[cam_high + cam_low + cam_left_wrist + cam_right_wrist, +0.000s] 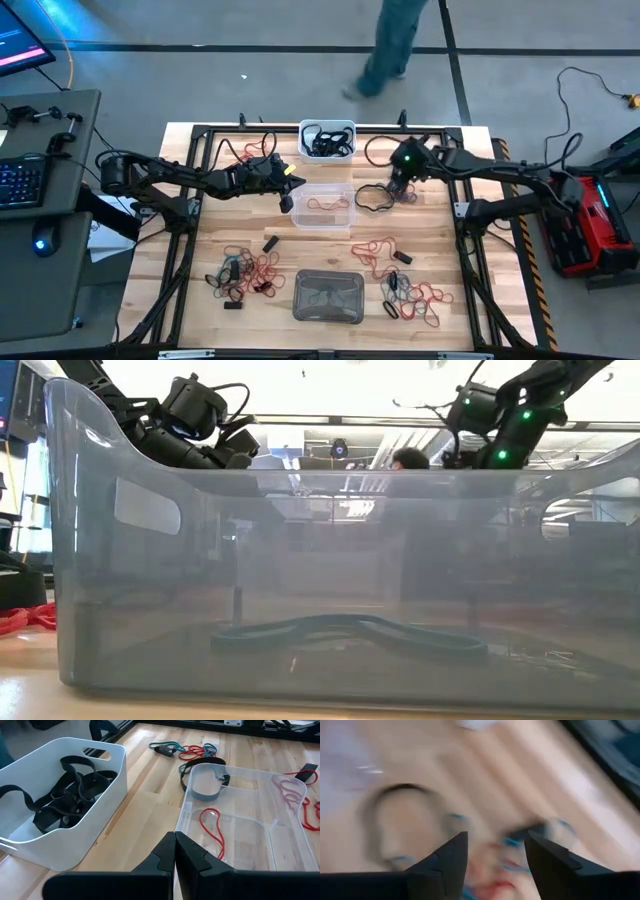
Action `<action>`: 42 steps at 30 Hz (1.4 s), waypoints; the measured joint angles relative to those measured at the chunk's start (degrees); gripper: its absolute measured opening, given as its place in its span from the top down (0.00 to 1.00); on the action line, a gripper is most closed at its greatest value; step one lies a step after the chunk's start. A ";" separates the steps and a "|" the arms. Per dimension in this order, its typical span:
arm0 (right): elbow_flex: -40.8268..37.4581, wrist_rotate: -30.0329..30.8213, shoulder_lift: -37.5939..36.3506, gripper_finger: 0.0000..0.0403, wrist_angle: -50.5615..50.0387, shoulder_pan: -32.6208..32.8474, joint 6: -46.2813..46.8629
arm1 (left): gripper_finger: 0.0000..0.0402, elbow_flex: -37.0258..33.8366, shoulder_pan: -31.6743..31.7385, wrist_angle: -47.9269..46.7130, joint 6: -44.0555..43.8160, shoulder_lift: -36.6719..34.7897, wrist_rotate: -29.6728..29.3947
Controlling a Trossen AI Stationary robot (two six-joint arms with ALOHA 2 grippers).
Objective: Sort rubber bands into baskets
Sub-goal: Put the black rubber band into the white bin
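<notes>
the right pincer [496, 865] hangs released and empty, jaws spread, over a black rubber band [374, 197] lying on the counter [240, 220] just beside the clear basket [322, 207]. judging by this, a pick is in hand; next it must drop and close on that loop, then carry it to the white basket [107, 775] of black bands. the left pincer [174, 862] waits clenched, empty, beside the clear basket's other side.
</notes>
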 joint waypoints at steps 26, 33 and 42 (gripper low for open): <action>-2.45 -6.67 24.21 0.81 24.08 1.88 -14.85 | 1.00 0.00 0.02 -0.17 0.46 0.00 0.00; 0.09 -5.24 22.82 0.97 22.33 1.86 -14.56 | 1.00 0.00 0.02 -0.08 0.46 0.00 0.01; 11.48 -2.84 19.01 0.99 11.57 2.29 -14.60 | 1.00 0.00 0.79 0.12 0.48 0.01 0.00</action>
